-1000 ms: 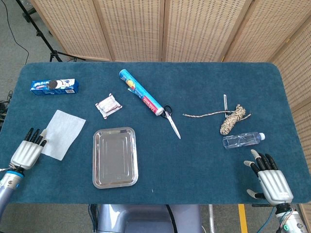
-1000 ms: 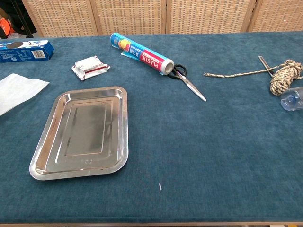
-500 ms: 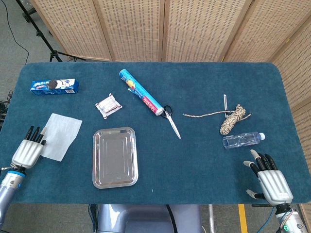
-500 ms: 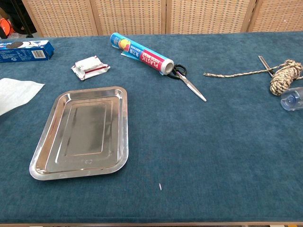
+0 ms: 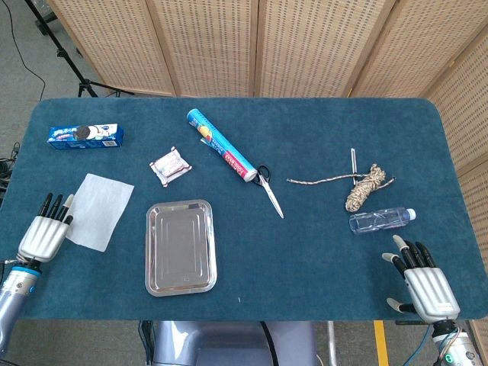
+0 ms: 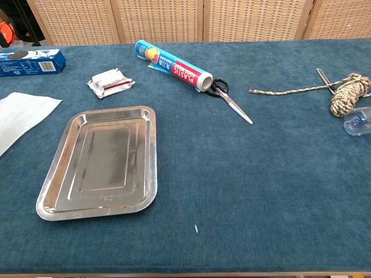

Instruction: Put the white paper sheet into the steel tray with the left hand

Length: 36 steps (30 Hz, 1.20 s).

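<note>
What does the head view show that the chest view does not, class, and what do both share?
Only the head view shows the left hand at the white paper sheet's edge, the right hand, and the whole clear plastic bottle. The chest view adds nothing new, only a closer look. Both show the white paper sheet, steel tray, steel scissors and blue biscuit box.

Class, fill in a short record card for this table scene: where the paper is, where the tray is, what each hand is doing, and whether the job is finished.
paper: white sheet flat on the cloth, left of the tray
tray: steel tray, nothing in it
left hand: left hand at the sheet's left edge, fingertips at or over it; contact unclear
right hand: right hand fingers apart, holding nothing
job: not done
</note>
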### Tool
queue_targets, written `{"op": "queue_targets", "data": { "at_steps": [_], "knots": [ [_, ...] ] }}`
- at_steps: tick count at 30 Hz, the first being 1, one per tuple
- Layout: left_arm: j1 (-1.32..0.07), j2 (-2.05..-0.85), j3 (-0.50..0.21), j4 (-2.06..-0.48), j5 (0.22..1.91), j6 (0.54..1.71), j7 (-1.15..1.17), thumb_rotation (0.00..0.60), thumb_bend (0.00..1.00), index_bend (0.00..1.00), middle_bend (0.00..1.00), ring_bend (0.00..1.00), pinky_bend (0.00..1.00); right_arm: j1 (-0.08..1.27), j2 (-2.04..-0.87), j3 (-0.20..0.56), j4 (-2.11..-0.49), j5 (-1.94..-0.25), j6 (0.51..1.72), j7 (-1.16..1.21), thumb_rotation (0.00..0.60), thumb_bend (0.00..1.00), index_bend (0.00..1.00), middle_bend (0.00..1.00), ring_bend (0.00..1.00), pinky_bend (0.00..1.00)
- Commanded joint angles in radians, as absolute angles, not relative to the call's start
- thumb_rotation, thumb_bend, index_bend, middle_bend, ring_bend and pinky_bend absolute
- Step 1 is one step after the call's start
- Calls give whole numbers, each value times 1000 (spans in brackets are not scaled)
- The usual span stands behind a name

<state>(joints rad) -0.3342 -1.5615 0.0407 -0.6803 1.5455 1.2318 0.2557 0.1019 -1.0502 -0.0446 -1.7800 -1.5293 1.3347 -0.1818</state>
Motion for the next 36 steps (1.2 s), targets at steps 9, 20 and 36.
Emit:
{"op": "queue_targets", "data": {
  "at_steps": [9, 20, 36],
  "knots": [
    [-346, -1537, 21, -745, 1547, 1263, 295, 600, 527, 635, 58, 0, 0, 100, -1046, -44, -1780, -1531, 1339, -173, 600, 0, 228, 0, 0, 0],
    [-353, -1533, 5, -763, 1542, 1278, 311, 600, 545, 668, 82, 0, 0, 100, -1046, -43, -1780, -1530, 1339, -173, 600, 0, 228, 0, 0, 0],
    [-419, -1441, -88, -970, 1539, 1370, 389, 600, 566, 720, 114, 0, 0, 100, -1044, -42, -1779, -1529, 1338, -167, 600, 0, 228, 0, 0, 0]
  ]
}}
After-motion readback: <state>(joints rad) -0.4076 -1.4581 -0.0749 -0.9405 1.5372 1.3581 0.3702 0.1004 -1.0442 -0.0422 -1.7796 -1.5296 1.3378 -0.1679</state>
